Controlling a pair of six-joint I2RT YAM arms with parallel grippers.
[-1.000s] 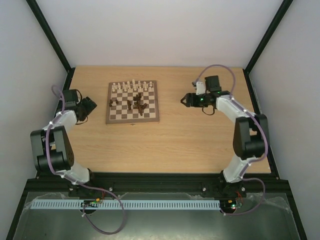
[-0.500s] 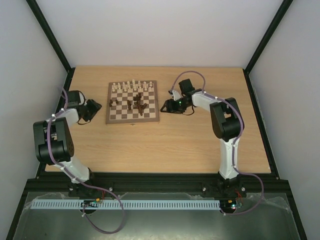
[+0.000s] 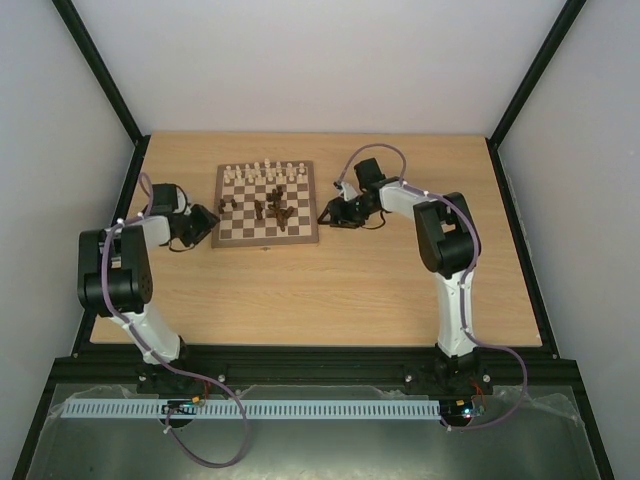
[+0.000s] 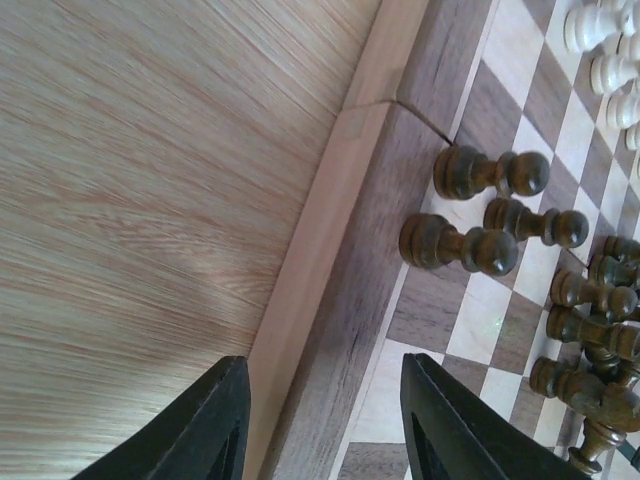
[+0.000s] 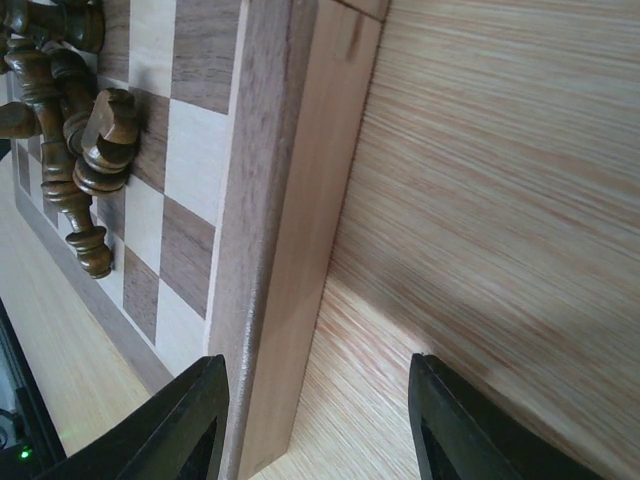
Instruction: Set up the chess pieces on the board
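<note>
Top external: board (image 3: 265,203) is seen at 10 o'clock on tabletop (image 3: 350,280). At its 9 o'clock edge left end effector (image 3: 205,224) is parked, right end effector (image 3: 328,214) at 3 o'clock; both spread wide, nothing held. Probably staged to grip the board by its two side edges.

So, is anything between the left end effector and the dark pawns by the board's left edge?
Nothing visible. The open left end effector sits at the edge of the board, and only bare border and empty squares lie between it and the nearest dark pawns.
</note>
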